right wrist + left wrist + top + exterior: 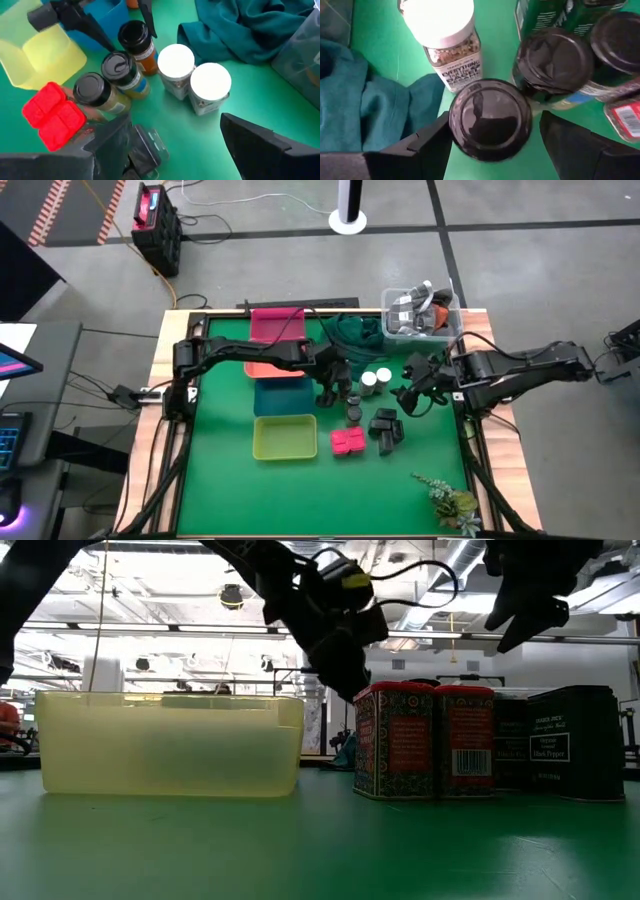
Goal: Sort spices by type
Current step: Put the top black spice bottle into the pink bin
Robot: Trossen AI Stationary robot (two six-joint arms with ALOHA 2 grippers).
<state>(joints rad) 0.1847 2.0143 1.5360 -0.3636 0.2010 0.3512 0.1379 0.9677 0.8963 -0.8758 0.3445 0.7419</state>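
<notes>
**Left gripper straddles a dark jar**

Nearest your front table edge sit the pink-red packets (348, 442) and black boxes (386, 429). Mid-table, your left gripper (492, 145) stands spread around a dark-lidded jar (490, 119) (not pinching). Farther right, the right gripper (412, 396) hangs spread beside the white-capped jars (376, 379).

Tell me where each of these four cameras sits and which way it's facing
High: overhead, straight down on the table; both arms show.
Low: table height, level past the yellow tray; arms enter from above.
Left wrist: above a dark-lidded jar, between its own fingers.
Right wrist: over the white-capped jars; its fingers show.
Shared: red packets.
</notes>
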